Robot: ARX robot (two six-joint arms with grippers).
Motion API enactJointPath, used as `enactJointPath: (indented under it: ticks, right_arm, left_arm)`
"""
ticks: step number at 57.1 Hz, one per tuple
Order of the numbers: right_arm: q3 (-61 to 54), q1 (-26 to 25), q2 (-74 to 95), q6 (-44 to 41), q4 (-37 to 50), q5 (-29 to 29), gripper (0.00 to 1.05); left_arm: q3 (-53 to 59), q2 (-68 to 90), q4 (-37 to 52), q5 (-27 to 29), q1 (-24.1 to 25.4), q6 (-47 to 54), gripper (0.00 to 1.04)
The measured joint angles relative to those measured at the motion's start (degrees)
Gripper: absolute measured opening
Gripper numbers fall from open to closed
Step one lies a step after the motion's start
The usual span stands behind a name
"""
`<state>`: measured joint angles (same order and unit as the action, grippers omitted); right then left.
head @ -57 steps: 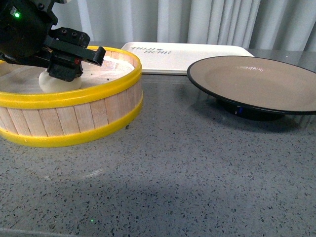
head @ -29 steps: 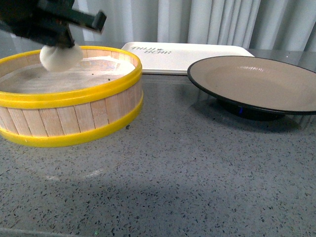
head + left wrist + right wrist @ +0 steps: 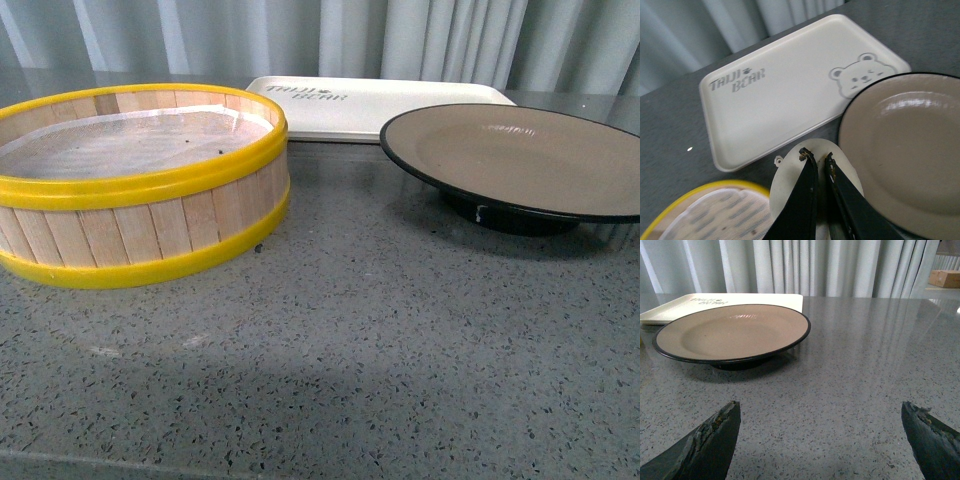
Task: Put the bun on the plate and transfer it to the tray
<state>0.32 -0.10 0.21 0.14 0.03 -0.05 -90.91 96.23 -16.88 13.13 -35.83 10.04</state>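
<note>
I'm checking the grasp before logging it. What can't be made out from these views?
- Bun: left wrist view, middle hidden by the fingers of the left hand; lower part cut off by the edge; absent from the front view.
- Bun's height: no view shows it.
- Tray: front view, near edge partly hidden by the plate and steamer basket.

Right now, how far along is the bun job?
Done: the steamer basket holds no bun. In hand: the left gripper is shut on the bun, up over the gap between basket, tray and plate. Left: set it on the bare plate, which stands on the table beside the tray, then move the plate onto the tray. The right gripper is open.
</note>
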Motion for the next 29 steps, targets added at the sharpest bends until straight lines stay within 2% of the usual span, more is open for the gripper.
enactJointPath:
  ticks: [8,13,21,29]
  right_arm:
    - [0.0,0.0,0.0,0.0,0.0,0.0,0.96]
    - [0.0,0.0,0.0,0.0,0.0,0.0,0.96]
    - [0.0,0.0,0.0,0.0,0.0,0.0,0.96]
    - [0.0,0.0,0.0,0.0,0.0,0.0,0.96]
  left_arm:
    - [-6.6,9.1,0.8,1.3,-7.8,0.3,0.04]
    - [-9.7,13.7,1.1,1.7,-10.9,0.7,0.04]
    - [-12.7,17.9,1.3,2.6,-12.9,1.8,0.04]
    - [-15.6,22.9,3.1,6.5,-13.7,6.0,0.04]
